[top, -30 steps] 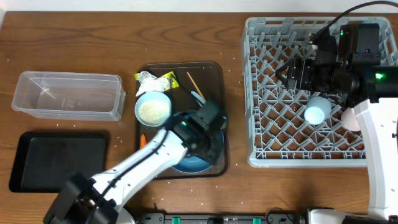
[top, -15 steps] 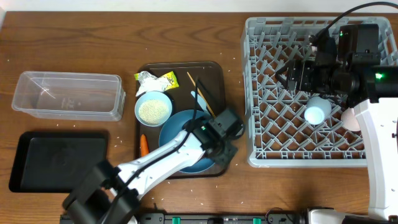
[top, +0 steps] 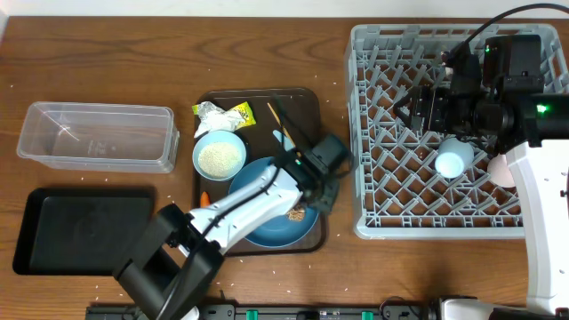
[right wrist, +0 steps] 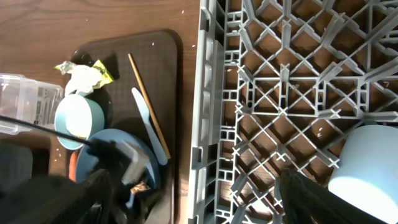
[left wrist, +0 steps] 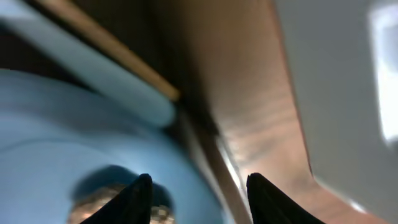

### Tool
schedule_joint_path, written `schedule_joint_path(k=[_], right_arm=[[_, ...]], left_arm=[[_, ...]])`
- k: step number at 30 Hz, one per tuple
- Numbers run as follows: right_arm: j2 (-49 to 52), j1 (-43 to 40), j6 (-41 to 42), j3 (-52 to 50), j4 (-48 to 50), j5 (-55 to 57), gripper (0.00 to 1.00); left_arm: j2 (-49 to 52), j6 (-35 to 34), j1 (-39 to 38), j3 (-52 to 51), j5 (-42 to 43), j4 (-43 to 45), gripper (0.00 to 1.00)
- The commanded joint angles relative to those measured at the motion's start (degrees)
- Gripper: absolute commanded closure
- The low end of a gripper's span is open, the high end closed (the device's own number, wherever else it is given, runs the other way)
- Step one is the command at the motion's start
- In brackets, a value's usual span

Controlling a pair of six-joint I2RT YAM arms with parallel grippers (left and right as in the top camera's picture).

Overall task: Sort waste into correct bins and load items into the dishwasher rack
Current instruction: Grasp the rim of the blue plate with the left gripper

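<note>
Dark-blue plate (top: 267, 236): left tool (left wrist: 198, 186) half-open, seemingly astride its rim; right tool (right wrist: 199, 193) wide, empty

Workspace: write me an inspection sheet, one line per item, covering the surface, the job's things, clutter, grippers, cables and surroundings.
Surface: wooden table, with scattered white grains.
Job's things: dishwasher rack holds a light blue cup; clear tub and black tray both empty; brown serving tray carries plate, rice bowl, wrapper, chopsticks, utensil and carrot.
Clutter: brown food lump on the plate.
Grippers: left gripper open, fingers either side of the plate's rim; right gripper open above the rack, empty.
Cables: black cable looping over the right arm.
Surroundings: nothing seen.
</note>
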Motion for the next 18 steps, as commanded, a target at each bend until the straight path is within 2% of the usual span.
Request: schedule_joint_path(k=[1,8,11,15,18], right_arm=[[0.13,0.55,-0.74,-0.02,-0.09,0.17,0.2],[0.13,0.55,-1.36,-0.02,-0.09,0.17,0.2],[0.13,0.55,-1.36,-0.02,-0.07,0.17,0.2],[0.13,0.55,-1.36,-0.02,-0.09,0.17,0.2],[0.13,0.55,-1.36,-0.02,-0.15,0.15,0.2]], left_arm=[[0.11,-6.86,2.05,0.52,-1.38,-0.07,0.5],[0.96,-7.89,3.08,0.52,1.79,0.61,0.5],[0.98,-8.17,2.91,0.52,3.87,0.52,0.54],[1.03,-12.94,2.78,0.46,6.64,-1.11,0.58],[1.03,-13.51,2.78,0.46,6.8,-2.12,0.59]])
